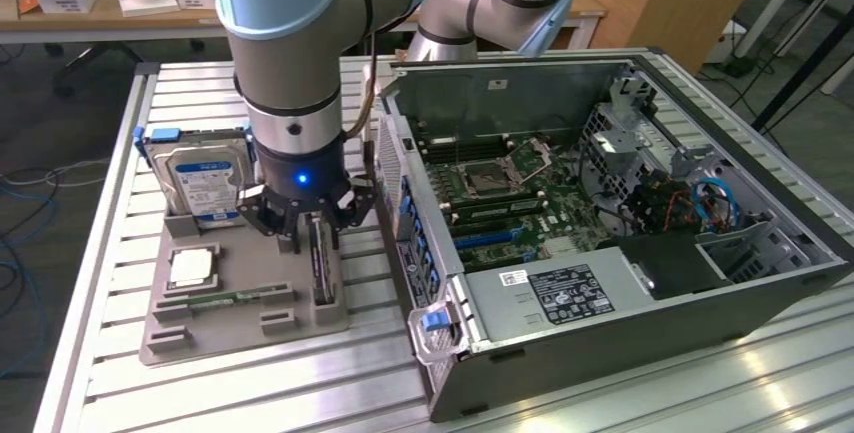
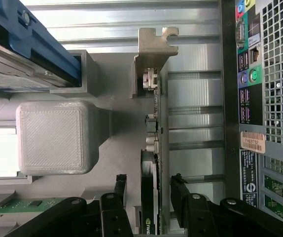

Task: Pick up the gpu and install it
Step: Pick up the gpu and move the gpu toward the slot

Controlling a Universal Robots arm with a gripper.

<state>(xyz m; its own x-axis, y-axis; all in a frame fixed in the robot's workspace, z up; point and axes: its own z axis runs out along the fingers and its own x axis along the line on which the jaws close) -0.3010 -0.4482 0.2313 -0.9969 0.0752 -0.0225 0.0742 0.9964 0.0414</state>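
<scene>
Gpu (image 2: 151,148) stands on edge in the grey holder tray (image 1: 200,338), directly between the spread-wide jaws of the gripper (image 2: 149,178), ungripped. Its long axis runs along the jaw gap, with the metal bracket (image 2: 154,47) extending beyond the fingertips (image 2: 121,180)

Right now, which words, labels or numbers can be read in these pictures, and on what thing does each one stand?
"nVIDIA", partly cut off: on the gpu edge.
On the tan sticker of the computer case: a short code, too blurred to read.
On the hard drive label and the power supply label: too small to read.
</scene>
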